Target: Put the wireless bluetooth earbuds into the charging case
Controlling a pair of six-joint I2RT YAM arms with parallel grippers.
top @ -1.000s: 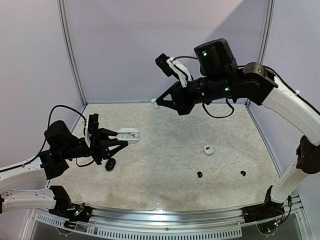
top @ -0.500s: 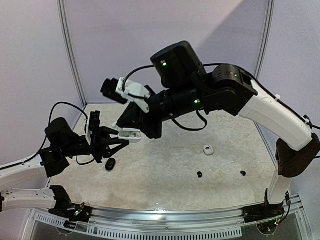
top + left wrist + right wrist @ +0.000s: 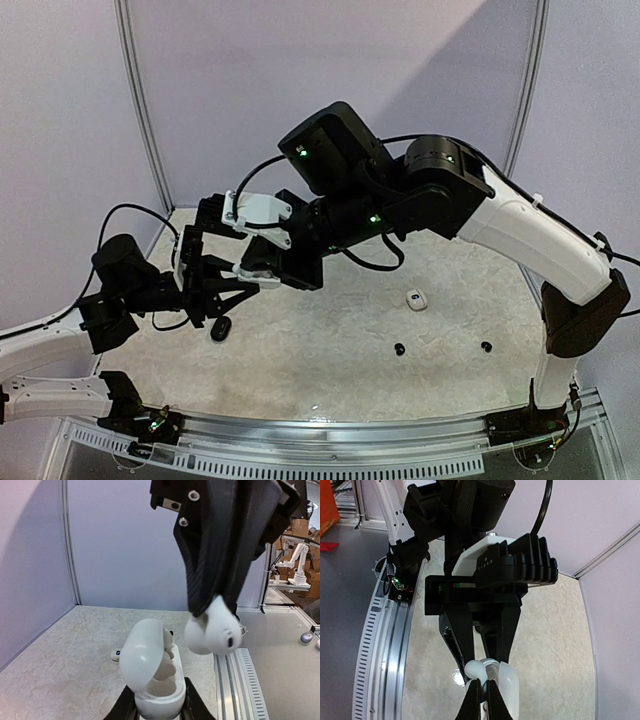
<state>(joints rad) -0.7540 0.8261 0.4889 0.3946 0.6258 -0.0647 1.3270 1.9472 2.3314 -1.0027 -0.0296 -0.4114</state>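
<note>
Between the fingertips of the right hand [image 3: 481,689]: one white earbud [image 3: 213,626], pinched by its upper part, fingers pressed together on it. The rounded bulk hangs downward, so the long axis is roughly vertical; a small dark opening faces the left wrist camera, low on the side.

Just below and beside that hand: one white charging case [image 3: 156,689], upright, with its lid [image 3: 141,650] swung open and standing up beside the bud. The bud is above the case's mouth and offset to one side, not touching it. The left hand [image 3: 159,711] clamps the case body from both sides, at its base.

On the tabletop [image 3: 330,330]:
- one black oval case [image 3: 220,328], just below the left hand
- two black earbuds [image 3: 399,348] [image 3: 486,346], well apart from both hands
- one small white piece [image 3: 416,299], near the black buds; too small to tell if it is a bud or a case
</note>
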